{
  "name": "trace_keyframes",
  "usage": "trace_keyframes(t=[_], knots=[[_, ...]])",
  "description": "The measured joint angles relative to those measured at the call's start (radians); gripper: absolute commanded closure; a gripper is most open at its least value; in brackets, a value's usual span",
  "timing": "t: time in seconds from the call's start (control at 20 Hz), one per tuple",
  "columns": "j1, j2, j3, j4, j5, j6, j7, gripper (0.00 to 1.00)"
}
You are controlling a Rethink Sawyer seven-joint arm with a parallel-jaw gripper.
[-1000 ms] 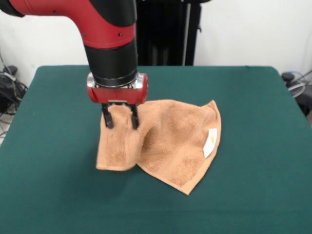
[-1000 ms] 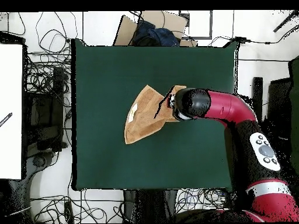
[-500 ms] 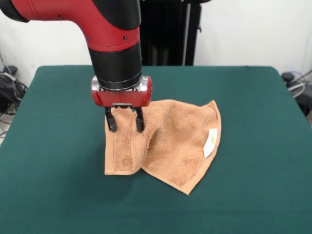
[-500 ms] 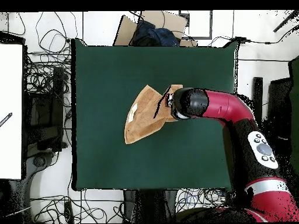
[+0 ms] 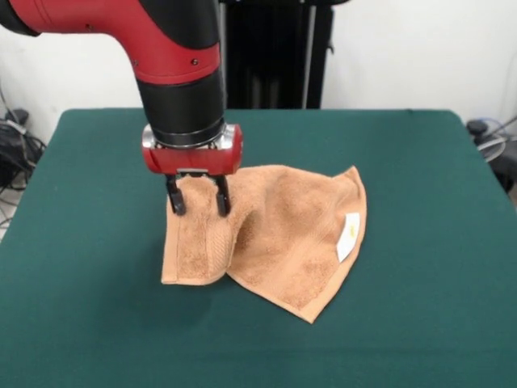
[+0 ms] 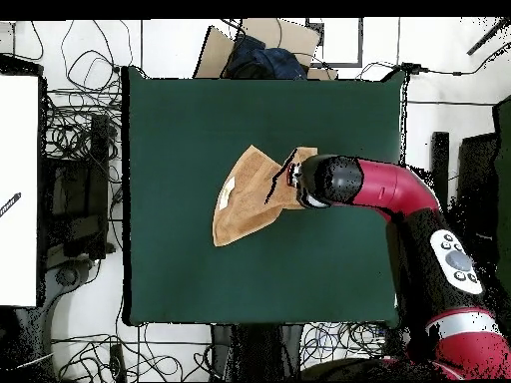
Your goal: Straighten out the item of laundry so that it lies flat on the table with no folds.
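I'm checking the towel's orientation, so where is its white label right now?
In the front view the white label sits near the towel's right edge, flat on the cloth, on the side away from the gripper.

Towel point(image 5: 283, 234): orange-tan terry cloth, looped nap, rough and matt; one flatter woven band visible on the hanging flap; small smooth white label point(image 5: 348, 236) at one edge. Worktop point(image 5: 420, 307): dark green cloth-like covering, matt, even. Arm point(image 5: 174, 56): glossy red and black moulded shells. Hand point(image 5: 197, 196): black matt fingers below a red collar.
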Motion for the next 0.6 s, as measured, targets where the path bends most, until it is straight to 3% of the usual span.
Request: trace_keyframes(t=[0.6], knots=[[-0.023,-0.083,-0.001,0.122,0.000,-0.025,0.000,0.00]])
